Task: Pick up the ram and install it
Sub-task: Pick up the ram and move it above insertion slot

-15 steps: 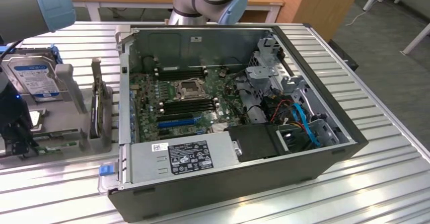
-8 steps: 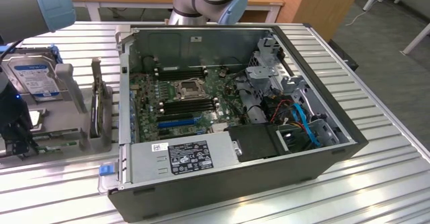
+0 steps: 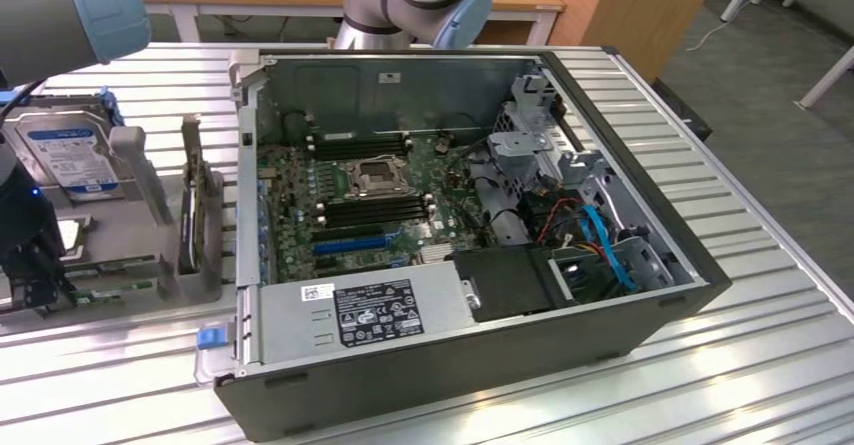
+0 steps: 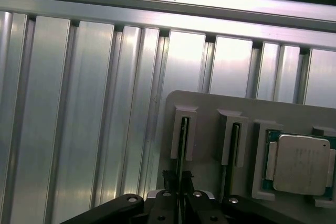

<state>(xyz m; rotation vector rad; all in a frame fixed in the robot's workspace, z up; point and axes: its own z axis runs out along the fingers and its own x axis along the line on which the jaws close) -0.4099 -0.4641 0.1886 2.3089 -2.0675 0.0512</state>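
Fingers (image 4: 195, 199) stand narrow, pressed to either side of the ram (image 4: 182, 140), which sits on edge between them in a slot of the grey holder (image 4: 210, 108). A second stick (image 4: 231, 150) stands in the neighbouring slot just beside the fingers. Past it, farther from the fingers on that same side, a square silver processor (image 4: 299, 163) lies in its own recess. The holder rests on the ribbed metal table (image 4: 79, 103). In the exterior view the fingers (image 3: 30, 270) are low over the holder, with a blue-labelled hard drive (image 3: 67, 155) upright near them. The open computer case (image 3: 454, 365) lies well apart from them, toward the exterior view's right.
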